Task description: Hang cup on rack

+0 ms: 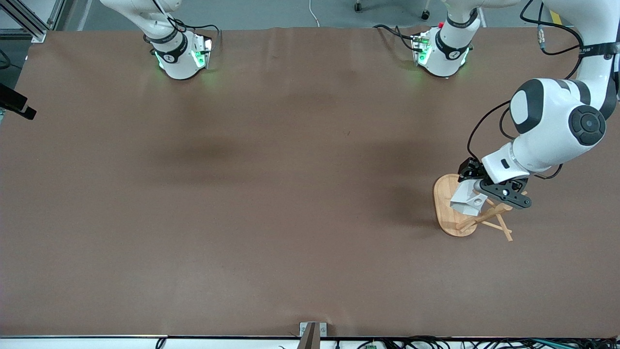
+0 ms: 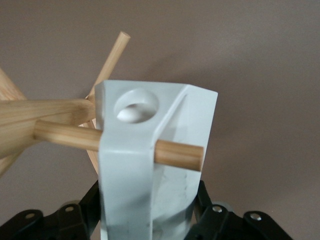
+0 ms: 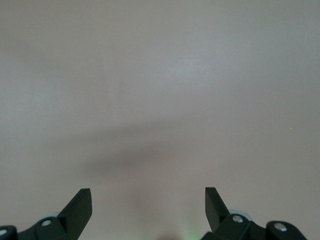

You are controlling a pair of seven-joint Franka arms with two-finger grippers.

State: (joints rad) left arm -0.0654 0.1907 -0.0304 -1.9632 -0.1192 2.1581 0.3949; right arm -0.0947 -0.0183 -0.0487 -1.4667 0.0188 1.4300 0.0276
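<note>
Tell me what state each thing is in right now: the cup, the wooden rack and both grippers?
cup: being released by the left gripper at the rack, a peg through its handle.
rack: upright on the table toward the left arm's end, one peg through the cup's handle.
left gripper: opening to release the cup, over the rack.
right gripper: open, empty, waiting above bare table.
</note>
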